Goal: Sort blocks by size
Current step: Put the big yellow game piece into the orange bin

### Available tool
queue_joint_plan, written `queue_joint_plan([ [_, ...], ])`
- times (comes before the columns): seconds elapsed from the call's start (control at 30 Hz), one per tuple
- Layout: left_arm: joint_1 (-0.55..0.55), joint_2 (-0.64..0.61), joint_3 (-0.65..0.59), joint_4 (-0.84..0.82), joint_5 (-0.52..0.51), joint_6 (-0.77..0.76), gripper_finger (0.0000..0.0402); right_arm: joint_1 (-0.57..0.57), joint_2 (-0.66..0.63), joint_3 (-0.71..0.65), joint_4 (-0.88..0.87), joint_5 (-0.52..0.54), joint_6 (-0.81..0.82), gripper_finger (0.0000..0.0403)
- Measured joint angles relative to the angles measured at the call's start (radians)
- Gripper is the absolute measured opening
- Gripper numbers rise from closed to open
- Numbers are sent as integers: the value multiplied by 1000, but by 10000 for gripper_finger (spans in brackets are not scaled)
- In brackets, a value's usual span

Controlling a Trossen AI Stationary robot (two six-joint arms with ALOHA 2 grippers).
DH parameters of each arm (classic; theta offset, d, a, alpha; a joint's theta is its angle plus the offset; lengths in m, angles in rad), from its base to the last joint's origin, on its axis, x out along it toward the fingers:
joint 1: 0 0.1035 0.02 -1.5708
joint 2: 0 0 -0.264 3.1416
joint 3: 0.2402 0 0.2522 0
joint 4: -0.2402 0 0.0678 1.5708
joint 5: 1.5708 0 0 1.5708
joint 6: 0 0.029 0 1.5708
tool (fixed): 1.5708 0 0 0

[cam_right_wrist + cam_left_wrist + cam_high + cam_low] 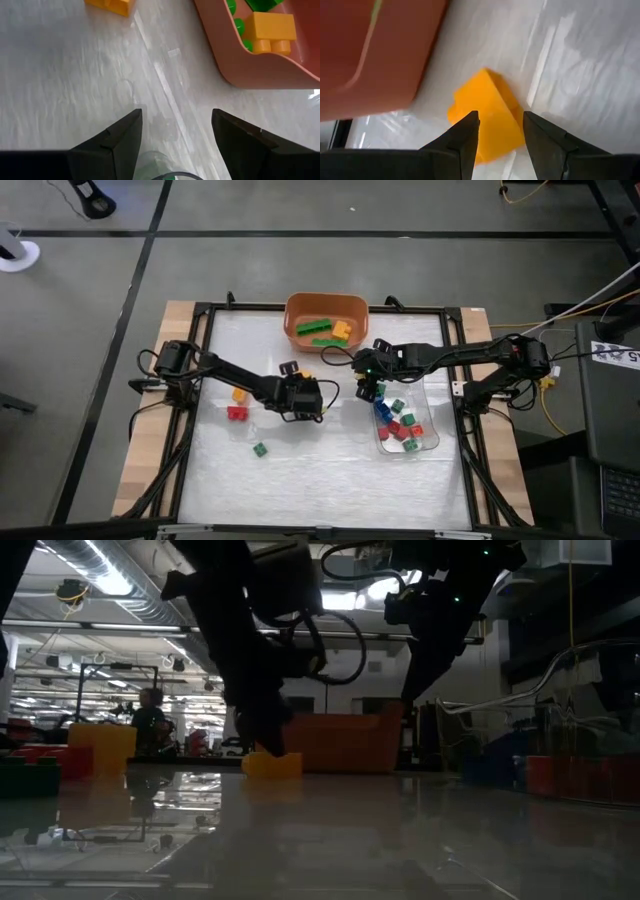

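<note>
Left gripper (500, 137), low over the table (330, 470) near the orange bin (325, 321): jaws spread, straddling a yellow-orange block (490, 115) without pinching it. Right gripper (176, 137), above the far end of the clear tray (407, 442): jaws spread, holding nothing. Long green bricks (318, 328) and a yellow-orange brick (270, 31) lie in the bin; small red, green and blue cubes (398, 425) fill the tray. A yellow block (239, 394), a red block (237, 413) and a green cube (259, 449) lie loose on the table.
</note>
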Motion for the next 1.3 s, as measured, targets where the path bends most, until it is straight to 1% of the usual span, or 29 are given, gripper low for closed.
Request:
queue_joint_plan([
  [0.13,2,0,-37,-4,1,-22,141,0,0,0,0,0,0,239],
  [0.23,8,0,-50,-13,-17,-38,141,0,-14,0,-12,0,0,239],
  [0.3,13,0,-50,-16,-19,-40,141,0,-44,0,-34,0,0,239],
  [0.4,25,0,-50,-27,-23,0,140,0,-107,19,-101,0,0,239],
  [0.5,41,0,-50,-31,-27,39,130,0,-202,28,-147,0,0,239],
  [0.6,59,0,-50,-30,-29,64,109,0,-310,28,-187,0,0,239],
  [0.77,90,-1,-50,-28,-33,94,59,0,-497,20,-223,-1,9,239],
  [0.9,101,-3,-49,-27,-49,100,12,0,-643,-28,-211,-1,31,239],
  [1.03,97,-4,-49,-27,-43,100,9,0,-767,-117,-157,-3,54,239],
  [1.1,91,-10,-47,-31,-12,102,5,0,-828,-172,-122,-3,67,239],
  [1.3,71,-41,7,-11,187,113,0,0,-966,-332,-58,-4,80,239],
])
